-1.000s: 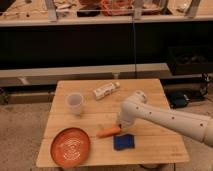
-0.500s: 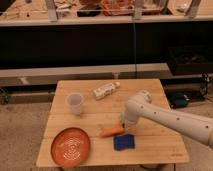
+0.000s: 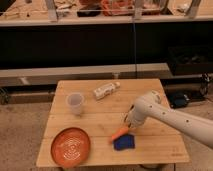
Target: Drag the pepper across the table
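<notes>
The pepper [image 3: 119, 134], a slim orange tapered piece, lies on the light wooden table [image 3: 100, 117] a little right of the middle, near the front. My gripper [image 3: 128, 126] comes in from the right on the white arm [image 3: 165, 116] and sits right at the pepper's upper right end, touching or covering it. The arm's wrist hides the gripper's tip.
A blue sponge-like block [image 3: 124, 143] lies just below the pepper. A round orange plate [image 3: 71, 147] sits at the front left. A clear plastic cup [image 3: 75, 103] stands at the left. A white bottle [image 3: 106, 90] lies on its side at the back. Dark shelving stands behind the table.
The pepper has slid to the right across the table together with my gripper, and now lies just above the blue block. The other objects have not moved.
</notes>
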{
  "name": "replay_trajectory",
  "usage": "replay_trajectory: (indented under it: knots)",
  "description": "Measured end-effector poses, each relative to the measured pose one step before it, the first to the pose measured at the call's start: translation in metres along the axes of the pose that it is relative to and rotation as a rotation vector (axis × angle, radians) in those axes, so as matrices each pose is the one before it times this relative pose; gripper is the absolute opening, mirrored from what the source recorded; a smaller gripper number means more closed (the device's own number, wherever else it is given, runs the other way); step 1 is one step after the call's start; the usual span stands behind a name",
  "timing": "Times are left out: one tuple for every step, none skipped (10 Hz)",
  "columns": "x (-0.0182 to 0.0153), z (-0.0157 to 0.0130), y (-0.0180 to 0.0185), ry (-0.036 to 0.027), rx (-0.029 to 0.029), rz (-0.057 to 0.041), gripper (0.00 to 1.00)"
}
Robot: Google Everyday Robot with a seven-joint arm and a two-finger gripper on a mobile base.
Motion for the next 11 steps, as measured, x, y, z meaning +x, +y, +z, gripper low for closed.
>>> replay_trajectory:
  knots:
    - [0.00661, -0.00279, 0.00589, -0.00501, 0.00324, 0.00707, 0.0]
    - [0.00747, -0.00286, 0.00762, -0.00269, -0.00346, 0.00761, 0.0]
    - [0.00965, -0.00371, 0.00881, -0.00304, 0.00296, 0.01322, 0.0]
    - [0.00164, -0.0011, 0.00477, -0.00308, -0.00336, 0.00408, 0.0]
    - [-0.00003, -0.00001, 0.00202, -0.00236, 0.00007, 0.00439, 0.0]
    - [-0.00035, -0.00042, 0.00009, -0.00284, 0.00012, 0.00263, 0.0]
    - [0.00032, -0.00054, 0.00099, -0.00319, 0.00098, 0.0041, 0.0]
    - [0.00157, -0.00198, 0.00583, -0.00352, -0.00051, 0.00945, 0.0]
    - [0.00369, -0.00241, 0.01064, -0.00263, -0.00585, 0.01142, 0.0]
    - [0.00158, -0.00086, 0.00405, -0.00204, 0.0002, 0.00452, 0.0]
    - [-0.00087, -0.00024, 0.00152, -0.00434, 0.00113, 0.00489, 0.0]
